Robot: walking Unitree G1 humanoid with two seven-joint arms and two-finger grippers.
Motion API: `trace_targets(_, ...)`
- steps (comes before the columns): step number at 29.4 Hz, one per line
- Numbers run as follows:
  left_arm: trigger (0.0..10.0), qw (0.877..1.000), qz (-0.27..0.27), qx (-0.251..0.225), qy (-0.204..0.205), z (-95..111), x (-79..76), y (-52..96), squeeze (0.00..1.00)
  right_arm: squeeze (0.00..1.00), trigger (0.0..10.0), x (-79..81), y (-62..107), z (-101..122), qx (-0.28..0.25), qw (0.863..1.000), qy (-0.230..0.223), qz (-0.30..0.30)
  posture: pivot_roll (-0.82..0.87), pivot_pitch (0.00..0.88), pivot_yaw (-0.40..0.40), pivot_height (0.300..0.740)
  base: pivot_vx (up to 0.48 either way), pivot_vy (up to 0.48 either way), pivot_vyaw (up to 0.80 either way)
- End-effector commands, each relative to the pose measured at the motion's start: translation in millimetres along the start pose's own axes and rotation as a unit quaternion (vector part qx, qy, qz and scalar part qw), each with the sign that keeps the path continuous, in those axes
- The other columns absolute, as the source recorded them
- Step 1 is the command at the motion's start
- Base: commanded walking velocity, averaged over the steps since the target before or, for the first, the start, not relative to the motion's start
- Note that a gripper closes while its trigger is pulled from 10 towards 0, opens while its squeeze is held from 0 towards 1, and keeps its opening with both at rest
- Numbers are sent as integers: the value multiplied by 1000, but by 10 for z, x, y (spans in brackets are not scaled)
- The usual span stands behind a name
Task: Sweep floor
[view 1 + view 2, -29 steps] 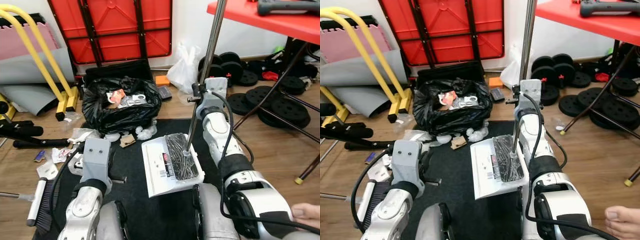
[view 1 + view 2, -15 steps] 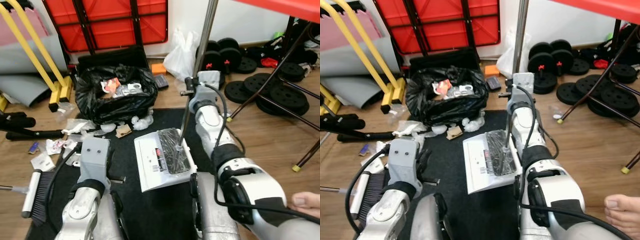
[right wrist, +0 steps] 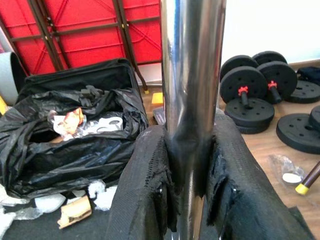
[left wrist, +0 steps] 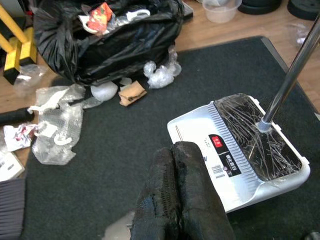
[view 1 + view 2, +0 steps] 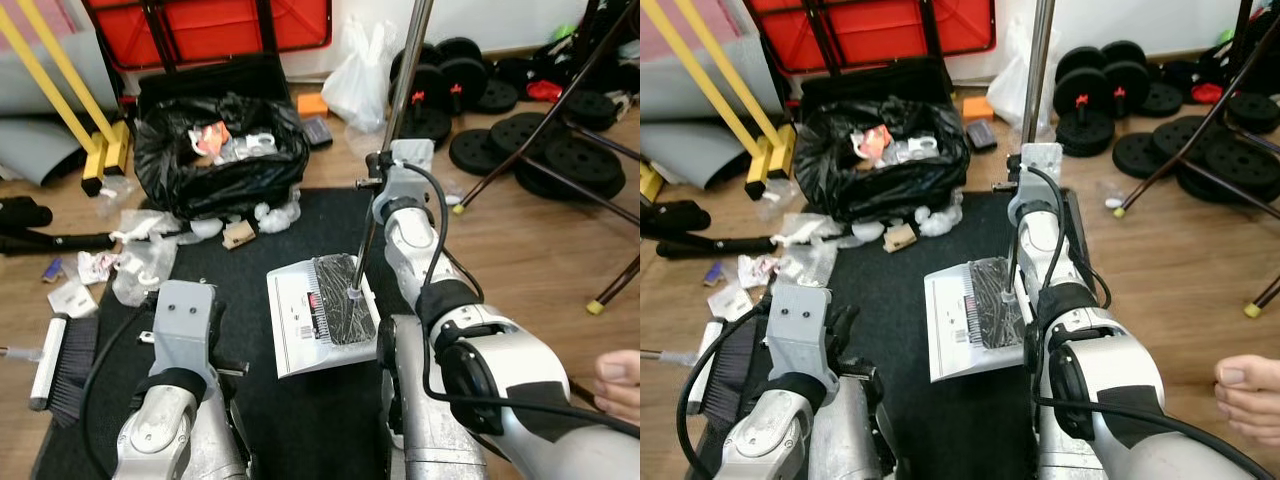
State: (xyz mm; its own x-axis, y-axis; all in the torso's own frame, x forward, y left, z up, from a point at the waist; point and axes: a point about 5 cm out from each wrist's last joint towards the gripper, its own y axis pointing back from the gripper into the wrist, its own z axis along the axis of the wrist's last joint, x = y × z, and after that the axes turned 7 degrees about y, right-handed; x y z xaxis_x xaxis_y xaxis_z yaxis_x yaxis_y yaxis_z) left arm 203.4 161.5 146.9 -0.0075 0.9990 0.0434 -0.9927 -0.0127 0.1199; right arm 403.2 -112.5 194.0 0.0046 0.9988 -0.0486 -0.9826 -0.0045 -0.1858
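On the mat: dustpan (image 5: pixel 318 318), white, its pole (image 5: pixel 385 150) rising upright.
Right claw (image 3: pixel 189 165): clamped on the pole.
Left claw (image 4: pixel 179 200): fingers pressed together, empty, above the mat (image 5: pixel 240 290).
Brush (image 5: pixel 58 362): on the floor by the mat's left edge.
Ahead: black bag (image 5: pixel 215 160) of rubbish; wrappers (image 5: pixel 140 265) beside it.
Right: weights (image 5: pixel 560 150), a person's foot (image 5: pixel 1250 395).

One dustpan (image 5: pixel 312 318), one brush (image 5: pixel 58 363), one black rubbish bag (image 5: pixel 215 160), two pincers (image 4: pixel 181 197) (image 3: pixel 192 170)
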Motion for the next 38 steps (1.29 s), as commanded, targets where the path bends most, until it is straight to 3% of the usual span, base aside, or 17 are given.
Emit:
trace_targets(1,10000,1000,3,15,-3,-32,19,48,0,0,10000,5,-65,222,-52,999,-8,-7,50,237,29,377,0,0,0)
trace_targets(13,10000,1000,4,23,2,-24,-3,130,0,0,10000,-2,-119,360,-73,997,-2,-23,56,266,19,337,0,0,0)
trace_targets(14,10000,1000,4,23,3,-23,-8,136,0,561,10000,26,-114,335,-66,998,7,-17,53,265,16,337,0,0,0)
trace_targets(16,10000,1000,5,24,3,-23,-11,139,0,561,10000,45,-110,315,-61,998,14,-12,53,265,16,337,0,0,0)
trace_targets(17,10000,1000,5,24,4,-22,-16,136,0,1000,10000,72,-81,264,-60,998,10,5,43,260,11,337,0,0,0)
trace_targets(20,10000,1000,5,24,5,-22,-20,132,0,1000,10000,73,-56,217,-59,998,8,13,41,259,10,337,0,0,0)
trace_targets(25,10000,1000,3,21,8,-36,-35,63,0,1000,10000,-133,74,-41,-31,998,14,45,-10,232,4,337,0,0,0)
trace_targets(26,10000,1000,1,19,9,-41,-37,36,0,1000,10000,-221,155,-101,-32,997,20,72,-28,219,1,337,0,0,0)
trace_targets(27,10000,1000,-1,18,9,-47,-38,10,0,906,10000,-315,279,-140,-35,995,25,94,-46,208,-3,337,0,0,0)
trace_targets(29,10000,1000,-2,18,9,-51,-39,-6,0,906,10000,-363,376,-155,-37,993,29,111,-46,208,-3,337,0,0,0)
trace_targets(30,10000,1000,-3,16,9,-54,-39,-27,0,0,10000,-428,513,-174,-31,992,26,118,-59,193,-10,337,0,0,0)
trace_targets(31,10000,1000,-3,16,9,-54,-39,-27,0,0,10000,-428,513,-174,-31,992,26,118,-59,193,-10,337,0,0,0)
trace_targets(32,10000,1000,-4,15,8,-56,-39,-45,0,0,10000,-496,664,-185,-25,993,25,115,-65,186,-11,337,0,0,0)
trace_targets(34,10000,1000,-5,14,8,-56,-38,-55,0,0,10000,-532,759,-188,-21,993,25,112,-65,186,-11,337,0,0,0)
trace_targets(36,10000,1000,-5,14,8,-56,-38,-55,0,0,10000,-532,759,-188,-21,993,25,112,-65,186,-11,337,0,0,0)
trace_targets(38,10000,1000,-4,10,8,-65,-38,-114,0,0,10000,-558,1035,-149,-33,990,9,138,-89,137,-11,342,0,0,0)
